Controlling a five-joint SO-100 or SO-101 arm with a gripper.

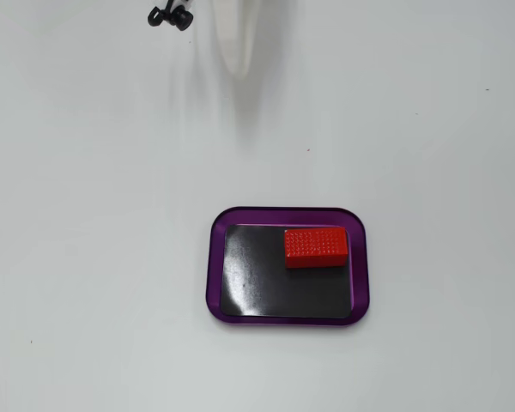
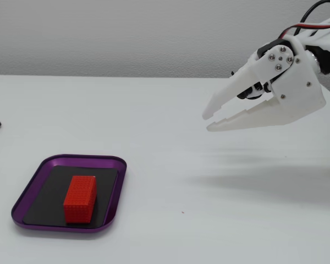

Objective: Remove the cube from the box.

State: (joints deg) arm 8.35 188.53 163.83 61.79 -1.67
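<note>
Gripper [image 2: 210, 121] is raised above the table [image 2: 170, 231], jaws nearly closed and empty. Cube [image 2: 80, 198] lies in the box [image 2: 113, 193], well apart from the gripper.

Bright, even, diffuse light in both fixed views. Soft, faint shadow under the gripper [image 2: 210, 122] on the white table [image 2: 170, 220]. Mild glare on the box [image 1: 215, 292] bottom. Blurred gripper tip at top edge from above.

You see a bright red cube [image 1: 316, 246] with a finely dotted top, a box [image 1: 216, 257] with glossy purple rim and shiny black bottom, a white gripper [image 2: 210, 121]
</note>
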